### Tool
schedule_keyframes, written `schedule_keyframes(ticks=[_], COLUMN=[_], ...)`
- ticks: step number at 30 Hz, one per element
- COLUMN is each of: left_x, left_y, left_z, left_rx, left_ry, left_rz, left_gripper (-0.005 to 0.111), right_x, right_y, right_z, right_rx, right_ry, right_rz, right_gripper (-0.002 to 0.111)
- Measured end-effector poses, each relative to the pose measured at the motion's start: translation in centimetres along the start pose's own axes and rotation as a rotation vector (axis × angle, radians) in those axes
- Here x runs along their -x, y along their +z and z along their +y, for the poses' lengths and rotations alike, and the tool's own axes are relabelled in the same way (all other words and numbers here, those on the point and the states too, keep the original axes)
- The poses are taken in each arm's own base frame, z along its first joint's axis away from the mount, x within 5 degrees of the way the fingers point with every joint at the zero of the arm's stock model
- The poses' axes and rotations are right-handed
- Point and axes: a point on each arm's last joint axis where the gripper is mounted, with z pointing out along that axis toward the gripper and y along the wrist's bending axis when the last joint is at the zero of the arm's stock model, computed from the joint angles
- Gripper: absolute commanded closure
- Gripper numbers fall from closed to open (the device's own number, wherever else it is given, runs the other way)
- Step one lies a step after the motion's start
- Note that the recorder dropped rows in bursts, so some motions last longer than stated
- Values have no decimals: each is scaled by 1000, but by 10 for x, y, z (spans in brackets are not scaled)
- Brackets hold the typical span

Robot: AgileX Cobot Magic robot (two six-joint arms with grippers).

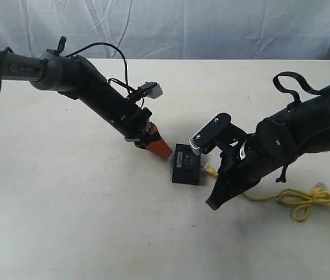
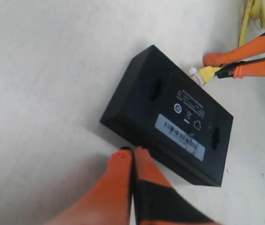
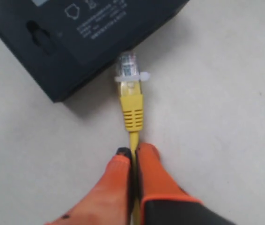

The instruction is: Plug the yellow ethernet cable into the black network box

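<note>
While my right tool [image 3: 132,152] pinches the yellow ethernet cable [image 3: 131,117] behind its plug [image 3: 128,70], plug axis points 10 o'clock (exterior view) at the black network box [image 1: 187,164], just beside; left tool [image 2: 133,151] closed, empty.

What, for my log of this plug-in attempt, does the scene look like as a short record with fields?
box: black network box flat on the table, label up
cable: yellow ethernet cable, clear plug pointing at the box's side, not seated
left jaws: shut, tips at the box's opposite side
right jaws: shut on the cable behind the plug
slack: knotted loop on the table, apart from the box
</note>
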Motion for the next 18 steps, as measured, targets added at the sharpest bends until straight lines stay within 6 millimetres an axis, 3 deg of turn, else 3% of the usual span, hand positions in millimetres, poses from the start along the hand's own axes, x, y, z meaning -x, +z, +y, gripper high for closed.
schedule_keyframes(ticks=[18], left_x=[3], left_y=[6], left_z=[-3], left_rx=[13], left_ry=[19], left_rz=[4], left_gripper=[107], right_x=[1], right_y=[0], right_z=[0], right_rx=[-11], right_ry=[-105], right_rz=[-29], right_gripper=[109])
